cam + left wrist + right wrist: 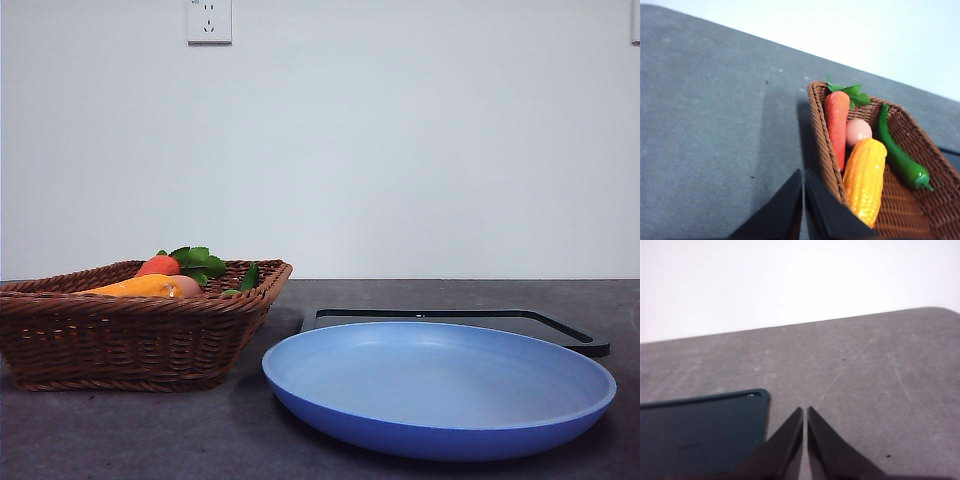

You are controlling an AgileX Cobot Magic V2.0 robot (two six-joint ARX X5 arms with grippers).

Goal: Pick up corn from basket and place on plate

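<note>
I see the corn point(864, 180) lying in the basket point(822, 145) beside the carrot point(837, 125), the plate point(440, 400) bare, and both the left gripper point(804, 172) and the right gripper point(805, 410) closed on nothing.

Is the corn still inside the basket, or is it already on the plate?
Inside the basket. The corn lies in the basket beside the carrot, and the plate holds nothing.

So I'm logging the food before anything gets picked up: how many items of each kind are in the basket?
Corn: 1
Carrot: 1
Egg: 1
Green pepper: 1
Total: 4, all in the basket. The plate holds nothing.
</note>
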